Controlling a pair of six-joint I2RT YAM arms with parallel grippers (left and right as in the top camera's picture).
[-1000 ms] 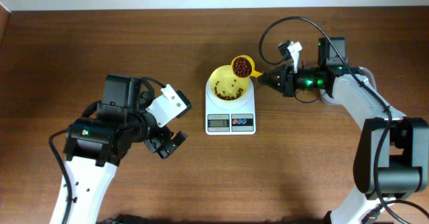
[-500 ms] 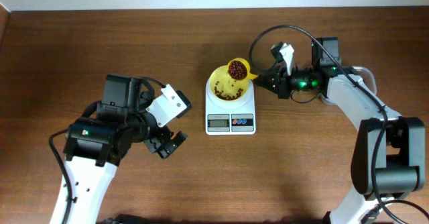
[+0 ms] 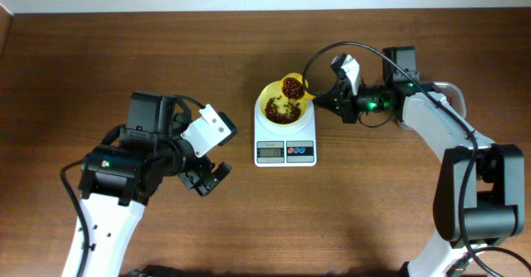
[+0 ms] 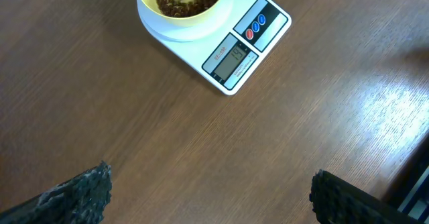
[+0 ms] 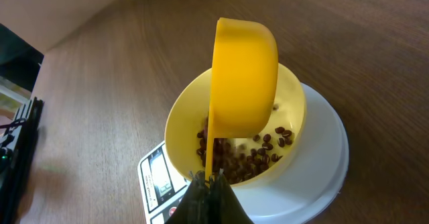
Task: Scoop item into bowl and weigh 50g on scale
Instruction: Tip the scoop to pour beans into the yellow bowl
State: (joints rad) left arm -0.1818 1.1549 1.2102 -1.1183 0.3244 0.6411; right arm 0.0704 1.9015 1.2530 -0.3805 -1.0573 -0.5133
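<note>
**Overhead.**
- Scale [image 3: 284, 138]: white, at mid-desk [image 3: 373, 219].
- Bowl [image 3: 267, 103]: pale yellow, seated on the scale platform.
- Beans [image 3: 282, 117]: red-brown, a shallow layer lodged in the bowl.
- Scoop [image 3: 292, 86]: yellow, held tipped over the bowl's far rim, with beans visible inside it.
- Right gripper [image 3: 322, 99]: clenched on the scoop handle.
- Left gripper [image 3: 210, 179]: parked left of the scale and well apart from it, released, with nothing held.

**Left wrist.**
- Fingers [image 4: 80, 190]: spread wide at the lower corners, with only bare desk between them.
- Scale display [image 4: 232, 55]: digits are shown, but they are too small to be read with certainty.
- Bowl: cut off by the top edge, its floor partly covered by beans.

**Right wrist.**
- Scoop: turned on its side above the bowl, its underside toward the camera. The handle is pinched by the gripper at the bottom edge.
- Beans: gathered on the near floor of the bowl, with pale plastic left exposed elsewhere.

**Status (judged).**
- Done: the bowl is placed on the scale and a first quantity of beans is delivered.
- In hand: a scoopful is being tipped in.
- Left: the scoop is to be emptied, the reading checked against 50 g, and the amount topped up as required. The thin layer suggests the target is not yet met, though this cannot be confirmed.
</note>
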